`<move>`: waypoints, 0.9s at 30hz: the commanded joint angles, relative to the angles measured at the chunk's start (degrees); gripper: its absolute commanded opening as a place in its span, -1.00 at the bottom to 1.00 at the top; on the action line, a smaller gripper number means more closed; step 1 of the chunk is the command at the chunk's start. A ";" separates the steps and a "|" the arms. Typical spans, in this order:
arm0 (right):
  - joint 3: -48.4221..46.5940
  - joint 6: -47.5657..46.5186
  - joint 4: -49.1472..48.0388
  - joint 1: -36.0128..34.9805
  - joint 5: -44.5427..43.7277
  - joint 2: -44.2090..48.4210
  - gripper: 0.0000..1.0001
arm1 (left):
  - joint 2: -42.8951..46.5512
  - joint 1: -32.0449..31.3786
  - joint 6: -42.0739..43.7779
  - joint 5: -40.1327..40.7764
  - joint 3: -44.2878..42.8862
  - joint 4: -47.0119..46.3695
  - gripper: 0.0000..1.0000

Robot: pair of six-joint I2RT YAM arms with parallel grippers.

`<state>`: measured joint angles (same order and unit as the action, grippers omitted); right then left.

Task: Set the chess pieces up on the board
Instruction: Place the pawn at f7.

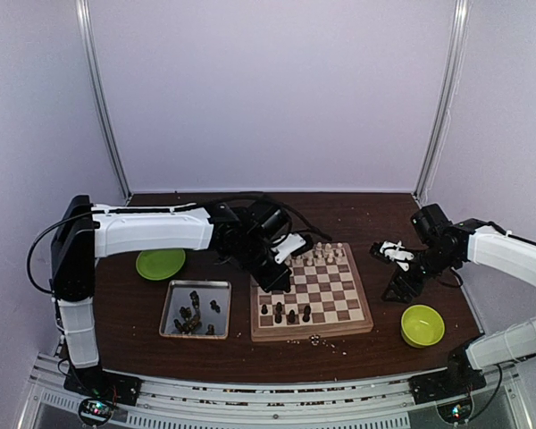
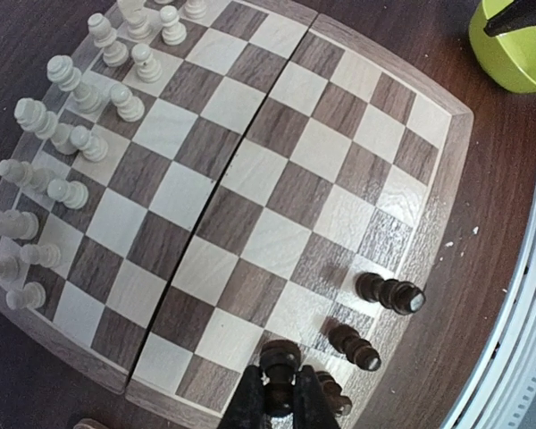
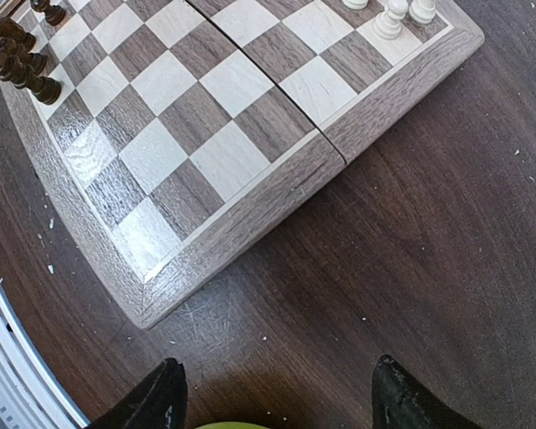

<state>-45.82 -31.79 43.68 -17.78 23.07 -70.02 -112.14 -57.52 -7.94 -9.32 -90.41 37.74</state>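
The board [image 1: 326, 290] lies mid-table. Cream chessmen [image 1: 322, 255] stand in its far rows. A few dark chess pieces [image 1: 292, 315] stand along its near left edge. My left gripper [image 1: 273, 277] hangs over the board's near left corner. In the left wrist view it [image 2: 280, 399] is shut on a dark piece [image 2: 280, 359], held upright just above a near-row square, beside standing dark pieces [image 2: 390, 292]. My right gripper [image 3: 277, 375] is open and empty over bare table right of the board [image 3: 205, 116]; it also shows in the top view [image 1: 402, 284].
A silver tray [image 1: 196, 283] left of the board holds several loose dark pieces [image 1: 189, 318]. A green plate [image 1: 160, 263] lies behind it. A green bowl [image 1: 422, 324] sits right of the board, just below my right gripper, and shows in the left wrist view [image 2: 514, 49].
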 commanded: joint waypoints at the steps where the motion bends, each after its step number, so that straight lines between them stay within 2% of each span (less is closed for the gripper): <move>1: -1.12 -0.55 0.14 -0.41 -0.39 1.11 0.42 | -2.94 -0.50 3.95 -3.35 -2.52 1.61 -1.00; 12: -1.09 -0.64 0.24 -0.41 -0.39 0.71 0.42 | -7.60 -1.36 4.61 -2.50 -6.07 2.01 -1.00; 27: -1.15 -0.73 0.29 -0.41 -0.31 0.58 0.42 | -11.96 -2.16 6.89 -1.87 -9.90 7.48 -1.00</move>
<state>-45.82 -31.79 43.72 -17.78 23.07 -70.00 -122.56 -59.37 -2.57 -10.87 -98.37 43.31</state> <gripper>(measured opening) 0.711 0.074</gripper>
